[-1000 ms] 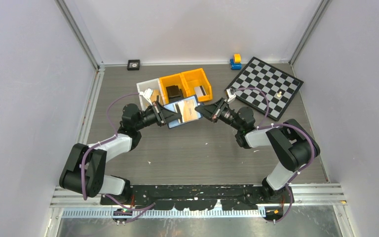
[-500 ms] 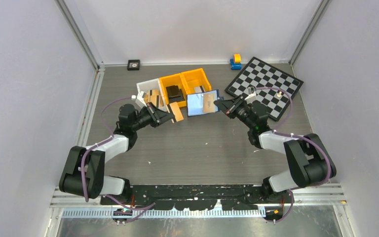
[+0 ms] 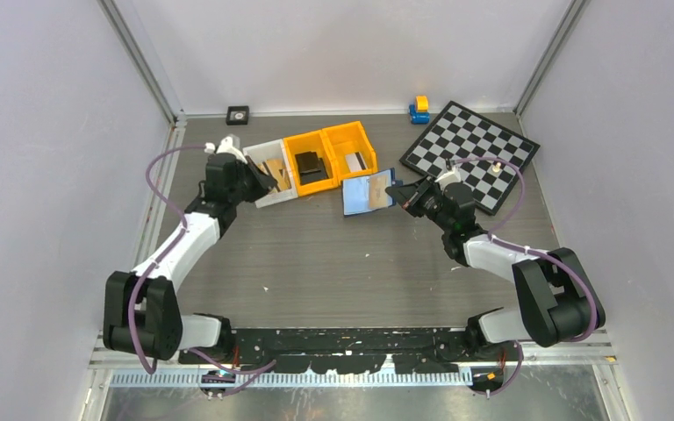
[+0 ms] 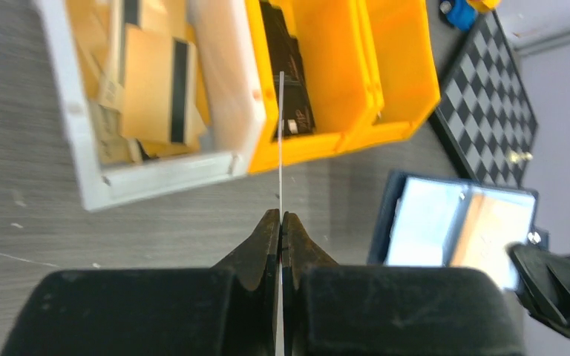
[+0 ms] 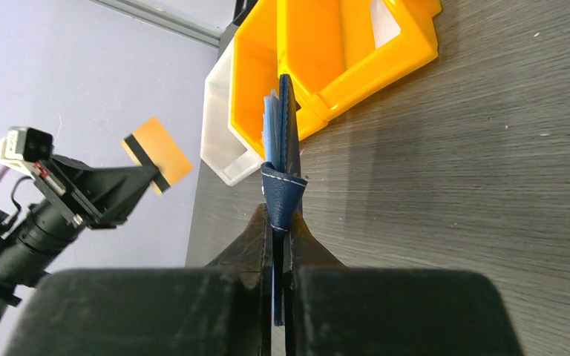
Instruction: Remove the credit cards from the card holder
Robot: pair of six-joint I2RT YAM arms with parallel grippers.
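My right gripper point(image 3: 398, 192) point(image 5: 280, 222) is shut on one edge of the navy card holder point(image 3: 367, 193) point(image 5: 283, 167). It holds the holder open, just in front of the orange bins. A tan credit card point(image 3: 375, 190) point(image 4: 490, 231) still shows in the holder's right pocket. My left gripper point(image 3: 260, 180) point(image 4: 280, 215) is shut on another tan credit card with a black stripe point(image 5: 157, 154). In the left wrist view this card point(image 4: 280, 148) is a thin edge-on line. It hangs near the front of the white bin point(image 3: 261, 198), well left of the holder.
The white bin point(image 4: 156, 172) holds several tan cards point(image 4: 148, 81). Two orange bins point(image 3: 358, 132) stand beside it, one with a black item point(image 3: 309, 164). A chessboard point(image 3: 474, 153) lies at the back right, a blue and yellow toy point(image 3: 419, 110) just left of its back corner. A small black square point(image 3: 238, 114) sits by the back wall.
My left gripper pulled a tan card away from the holder and carried it left and back to the white bin. My right gripper moved the open holder slightly right.
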